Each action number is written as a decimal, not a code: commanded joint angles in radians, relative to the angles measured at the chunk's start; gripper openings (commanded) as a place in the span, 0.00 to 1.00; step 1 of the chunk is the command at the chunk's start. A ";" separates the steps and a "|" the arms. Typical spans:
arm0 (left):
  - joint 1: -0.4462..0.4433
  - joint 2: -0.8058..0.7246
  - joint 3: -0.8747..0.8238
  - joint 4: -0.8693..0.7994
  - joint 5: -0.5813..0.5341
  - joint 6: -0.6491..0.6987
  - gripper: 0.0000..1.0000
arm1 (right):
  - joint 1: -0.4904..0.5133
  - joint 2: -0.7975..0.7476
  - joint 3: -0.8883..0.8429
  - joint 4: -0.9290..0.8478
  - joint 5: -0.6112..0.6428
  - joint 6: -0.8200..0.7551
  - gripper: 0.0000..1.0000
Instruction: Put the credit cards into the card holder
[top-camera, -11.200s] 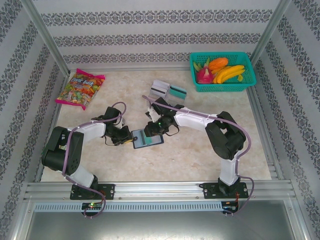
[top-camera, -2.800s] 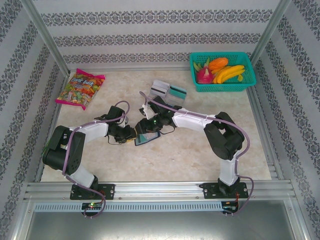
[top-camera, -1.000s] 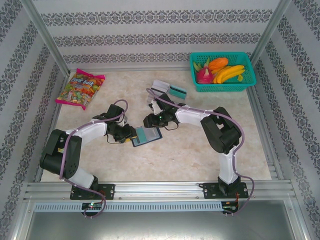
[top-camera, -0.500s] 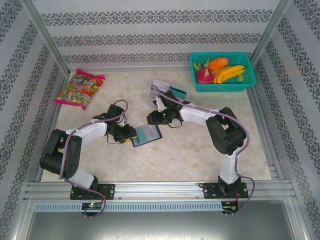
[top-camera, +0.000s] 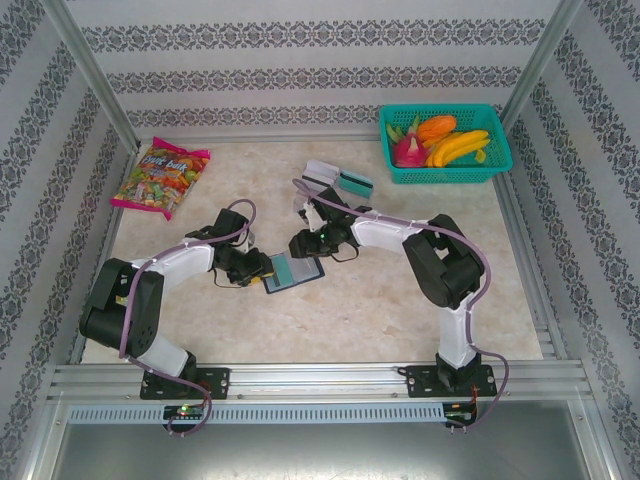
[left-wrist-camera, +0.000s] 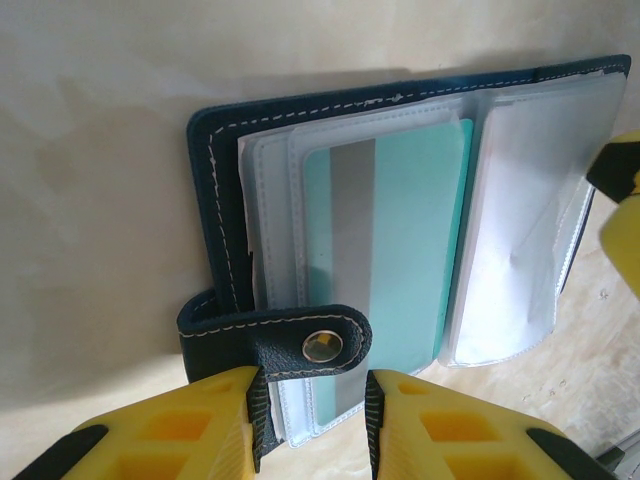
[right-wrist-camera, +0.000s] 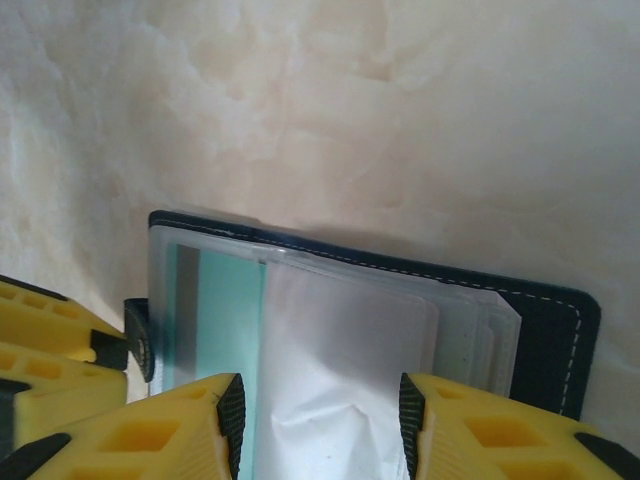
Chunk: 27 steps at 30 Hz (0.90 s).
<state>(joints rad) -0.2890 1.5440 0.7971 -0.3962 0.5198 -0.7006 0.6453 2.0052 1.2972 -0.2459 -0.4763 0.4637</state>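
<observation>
Left tool (left-wrist-camera: 313, 400) open around the tab edge of the card holder (left-wrist-camera: 212, 200), which lies open at the middle of the desk (top-camera: 380, 310), a teal card (left-wrist-camera: 400, 240) in its sleeve; right tool (right-wrist-camera: 318, 420), jaws apart, straddles a clear sleeve at the opposite edge; further credit cards (top-camera: 322, 175) lie near the far edge

From my left wrist, the card holder (left-wrist-camera: 215, 200) ends just inside the right edge, and its bottom edge disappears behind my left fingers (left-wrist-camera: 200, 420). They do not pinch it. The snap tab (left-wrist-camera: 300, 345) covers the lower left of the teal card (left-wrist-camera: 410, 230). From my right wrist, a cloudy sleeve (right-wrist-camera: 340, 360) lies to the right of that card and drops off the bottom between my right fingers (right-wrist-camera: 150, 430). In the top view, upper middle, the loose cards (top-camera: 352, 182) are too small to count.
</observation>
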 joint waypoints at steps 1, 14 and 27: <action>-0.012 0.010 0.003 0.001 0.001 0.015 0.35 | -0.002 0.003 0.016 -0.022 0.032 -0.030 0.46; -0.012 0.015 0.009 0.002 0.008 0.018 0.35 | -0.004 0.006 0.041 -0.049 0.035 -0.038 0.47; -0.013 0.016 0.007 -0.003 0.003 0.023 0.35 | 0.049 0.034 0.077 -0.046 -0.004 -0.027 0.46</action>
<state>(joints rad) -0.2890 1.5543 0.7971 -0.3962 0.5228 -0.6964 0.6853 2.0365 1.3571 -0.2867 -0.4603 0.4397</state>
